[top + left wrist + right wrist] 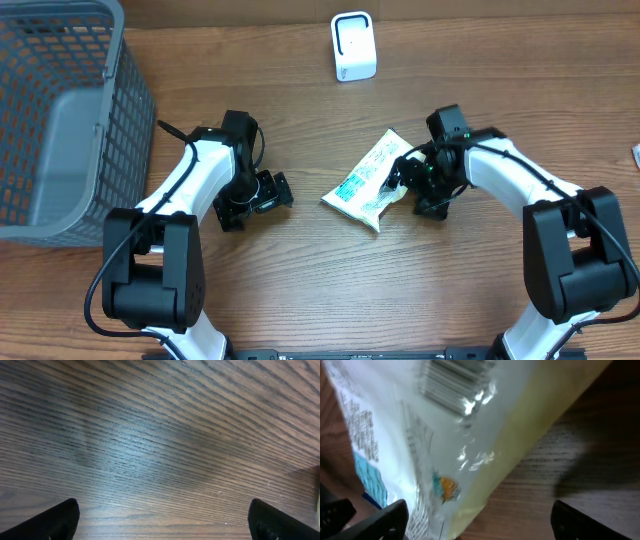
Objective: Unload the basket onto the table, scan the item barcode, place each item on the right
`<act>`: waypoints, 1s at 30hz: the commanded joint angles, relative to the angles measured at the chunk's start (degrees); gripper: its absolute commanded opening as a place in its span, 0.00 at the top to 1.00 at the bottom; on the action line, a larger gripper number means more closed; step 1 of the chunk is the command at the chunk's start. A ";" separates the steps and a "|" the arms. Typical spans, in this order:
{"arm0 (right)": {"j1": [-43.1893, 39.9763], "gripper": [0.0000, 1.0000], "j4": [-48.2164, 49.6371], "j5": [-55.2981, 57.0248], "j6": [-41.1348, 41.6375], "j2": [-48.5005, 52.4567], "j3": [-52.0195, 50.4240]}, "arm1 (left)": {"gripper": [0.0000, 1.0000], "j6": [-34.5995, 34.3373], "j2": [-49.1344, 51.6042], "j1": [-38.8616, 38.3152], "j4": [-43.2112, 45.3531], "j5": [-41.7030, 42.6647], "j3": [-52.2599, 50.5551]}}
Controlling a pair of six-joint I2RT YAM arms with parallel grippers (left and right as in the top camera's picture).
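Note:
The item is a white plastic snack bag point(366, 180) with blue and green print, lying flat mid-table. In the right wrist view the bag point(420, 435) fills the upper left, with its barcode point(452, 382) facing the camera. My right gripper point(407, 186) sits at the bag's right edge. Its jaws point(479, 510) stand wide apart, with the bag's yellowish edge between them and no grip on it. My left gripper point(255, 203) rests to the left of the bag, apart from it. It is open point(162, 510) over bare wood. A white scanner point(353, 46) stands at the back.
A grey mesh basket point(60, 120) takes up the far left of the wooden table point(320, 280). A small pale object point(636, 152) shows at the right edge.

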 commanded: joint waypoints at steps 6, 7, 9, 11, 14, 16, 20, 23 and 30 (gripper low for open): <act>1.33 0.50 18.45 -3.48 8.94 -0.35 -8.13 | 0.00 1.11 -0.39 -0.39 -0.02 -0.37 -0.13; 1.33 0.62 19.39 -3.41 8.92 -0.33 -8.15 | 0.00 1.11 -0.39 -0.39 0.00 -0.37 -0.13; 1.33 0.92 20.04 -2.56 8.90 -0.35 -8.02 | 0.00 1.11 -0.39 -0.39 0.00 -0.37 -0.13; 1.33 0.96 19.19 -0.92 8.33 -0.35 -7.54 | 0.00 1.11 -0.39 -0.39 -0.02 -0.35 -0.13; 1.22 0.96 11.23 4.90 4.68 -0.37 -3.85 | 0.00 1.11 -0.39 -0.39 -0.24 -0.37 -0.13; 1.22 0.96 2.82 11.76 2.34 -0.37 0.66 | 0.00 1.11 -0.39 -0.39 -0.22 -0.37 -0.13; 2.93 0.96 -16.22 32.26 0.92 -0.37 12.59 | 0.00 1.09 -0.39 -0.39 0.09 -0.35 -0.13; 5.97 0.96 -28.79 47.56 3.08 -0.37 20.94 | 0.00 1.07 -0.39 -0.39 0.26 -0.35 -0.13; 11.10 0.96 -41.86 60.17 10.99 0.70 24.24 | 0.00 1.07 -0.39 -0.39 0.68 -0.35 -0.13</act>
